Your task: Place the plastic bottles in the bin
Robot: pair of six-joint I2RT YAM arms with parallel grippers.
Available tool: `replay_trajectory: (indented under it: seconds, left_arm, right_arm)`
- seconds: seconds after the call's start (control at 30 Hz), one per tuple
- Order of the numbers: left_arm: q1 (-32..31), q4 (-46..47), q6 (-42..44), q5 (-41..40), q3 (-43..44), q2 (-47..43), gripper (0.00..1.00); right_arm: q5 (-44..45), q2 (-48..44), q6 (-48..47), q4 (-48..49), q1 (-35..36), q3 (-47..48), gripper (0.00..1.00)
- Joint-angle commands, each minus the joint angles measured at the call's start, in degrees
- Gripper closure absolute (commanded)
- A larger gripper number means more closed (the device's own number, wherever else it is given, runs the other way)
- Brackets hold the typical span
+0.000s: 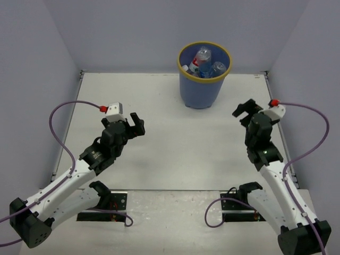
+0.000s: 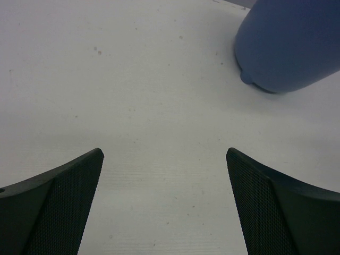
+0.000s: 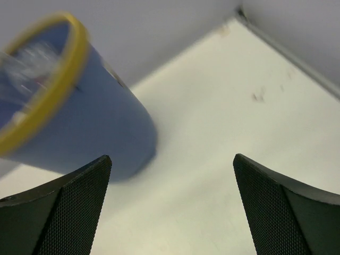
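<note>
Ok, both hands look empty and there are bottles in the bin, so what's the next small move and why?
Probably pull the left hand and right hand back toward the near edge. Both are open and empty, bottles sit inside the bin, and none shows on the table in any view, so nothing seems left to pick.

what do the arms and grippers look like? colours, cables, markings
Both the left arm and right arm: white links, black joints and bases. Black left gripper and right gripper, mesh-textured fingers. A purple cable runs to each white wrist camera, red plug.
</note>
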Motion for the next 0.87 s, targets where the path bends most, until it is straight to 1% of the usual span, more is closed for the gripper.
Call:
replay_trajectory:
  seconds: [0.0,0.1,0.17,0.23,0.33,0.53,0.77,0.83]
  left_arm:
    - [0.4,-0.6,-0.3,0.5,3.8,0.7,0.00]
    - [0.4,-1.4,-0.3,-1.2,3.7,0.6,0.00]
    - [0.4,-1.4,-0.2,-4.0,3.0,0.0,0.00]
    - [0.4,-1.5,-0.4,-5.5,2.3,-0.5,0.00]
    - [0.4,-2.4,-0.8,-6.5,2.1,-2.0,0.00]
    - [0.4,-2.7,-1.3,-7.4,1.3,-5.4,0.00]
    - [0.4,-2.8,-1.2,-6.8,0.8,-7.1,0.00]
    - [0.4,-3.4,-1.6,-6.9,0.9,-6.8,0.00]
  right_arm:
    - [-0.5,-6.9,13.5,-6.0,-0.1,-12.1,0.01]
    - [-1.7,-11.3,15.5,-7.9,-0.1,-17.0,0.01]
    - [-2.0,-13.8,15.9,-8.6,-0.1,-18.7,0.01]
    - [-2.7,-15.1,14.6,-8.9,-0.1,-18.8,0.01]
    - [-2.8,-16.5,14.3,-11.8,-0.1,-17.1,0.01]
    - [-1.3,-17.3,17.8,-16.6,-0.1,-15.0,0.01]
    - [-1.7,-20.3,20.3,-15.8,-0.1,-16.0,0.01]
    - [-3.5,-21.1,19.5,-13.9,-0.1,-17.2,0.01]
